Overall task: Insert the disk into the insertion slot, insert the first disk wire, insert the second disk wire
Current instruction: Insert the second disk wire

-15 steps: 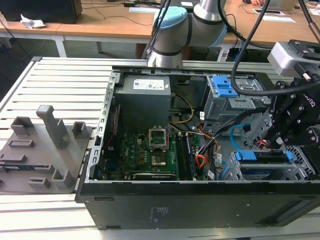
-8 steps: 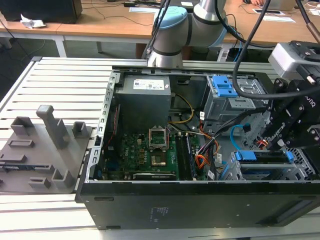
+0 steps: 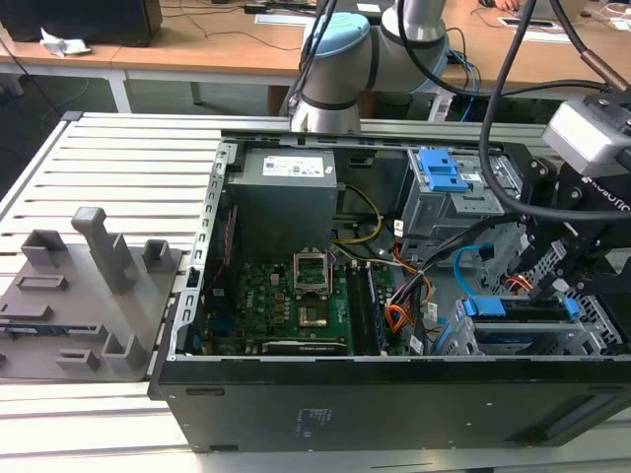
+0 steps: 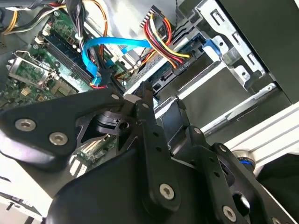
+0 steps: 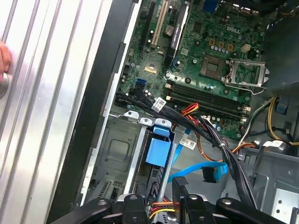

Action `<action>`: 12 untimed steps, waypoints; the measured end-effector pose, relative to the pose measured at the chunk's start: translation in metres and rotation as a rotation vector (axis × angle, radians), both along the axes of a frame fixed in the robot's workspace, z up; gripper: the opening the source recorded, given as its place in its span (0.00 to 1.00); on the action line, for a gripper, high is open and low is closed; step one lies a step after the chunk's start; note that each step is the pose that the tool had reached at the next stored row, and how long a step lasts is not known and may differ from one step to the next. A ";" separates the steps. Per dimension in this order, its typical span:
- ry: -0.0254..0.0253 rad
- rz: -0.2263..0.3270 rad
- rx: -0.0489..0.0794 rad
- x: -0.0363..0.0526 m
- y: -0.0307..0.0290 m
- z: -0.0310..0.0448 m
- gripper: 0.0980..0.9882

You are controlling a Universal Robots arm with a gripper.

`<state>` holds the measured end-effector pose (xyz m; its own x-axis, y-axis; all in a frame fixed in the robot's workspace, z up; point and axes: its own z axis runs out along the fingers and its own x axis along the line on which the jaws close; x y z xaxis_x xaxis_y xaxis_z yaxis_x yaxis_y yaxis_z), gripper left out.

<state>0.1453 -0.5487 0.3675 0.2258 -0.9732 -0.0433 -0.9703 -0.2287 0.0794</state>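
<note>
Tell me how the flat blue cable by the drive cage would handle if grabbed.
Likely floppy yet springy: the blue cable arcs in a loose loop in the first wrist view. Probably light, since it looks thin and flat. Its black connector looks rigid, probably the firmer place to hold.

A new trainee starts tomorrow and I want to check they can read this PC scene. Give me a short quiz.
1. True or false: the disk lies outside the case.
2. The flat cable near the disk is: A green, B blue, C white.
3. Fill in: the red, yellow and black wires end in a plug at the ___.
Key: 1 false; 2 B; 3 disk.
</note>
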 end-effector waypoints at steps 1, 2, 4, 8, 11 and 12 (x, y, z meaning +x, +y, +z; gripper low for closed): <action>0.0000 0.000 0.000 0.0000 0.0014 -0.0001 0.30; 0.0000 0.000 0.000 0.0000 0.0034 0.0000 0.30; 0.0000 0.000 0.000 0.0000 0.0100 -0.0001 0.30; 0.0000 0.000 -0.002 0.0000 0.0280 0.0000 0.30; 0.0000 0.000 -0.002 0.0000 0.0386 0.0000 0.30; 0.0000 0.000 -0.001 0.0000 0.0409 0.0000 0.30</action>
<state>0.1453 -0.5078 0.3674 0.2257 -0.9733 -0.0419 -0.9703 -0.2285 0.0797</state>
